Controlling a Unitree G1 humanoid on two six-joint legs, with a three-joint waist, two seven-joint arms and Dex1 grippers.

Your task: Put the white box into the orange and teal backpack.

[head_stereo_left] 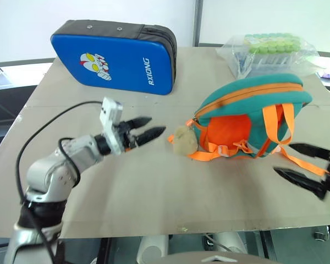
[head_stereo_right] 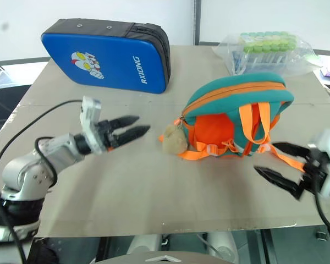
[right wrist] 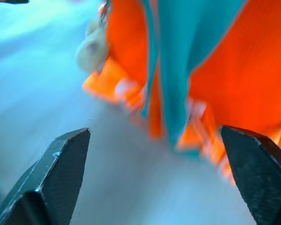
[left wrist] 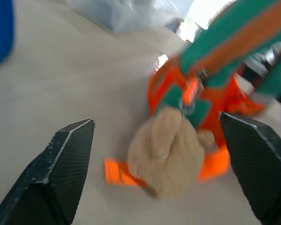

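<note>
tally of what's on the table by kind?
Backpack: 1, orange and teal backpack
Zip case: 1, blue zip case
Plastic bag: 1, clear bag of green items
Total: 3

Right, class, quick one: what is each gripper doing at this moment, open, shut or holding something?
Left gripper: open, holding nothing, pointing at the backpack.
Right gripper: open, holding nothing, beside the backpack's straps.

orange and teal backpack (head_stereo_left: 247, 118) zipped, lying on table
</note>
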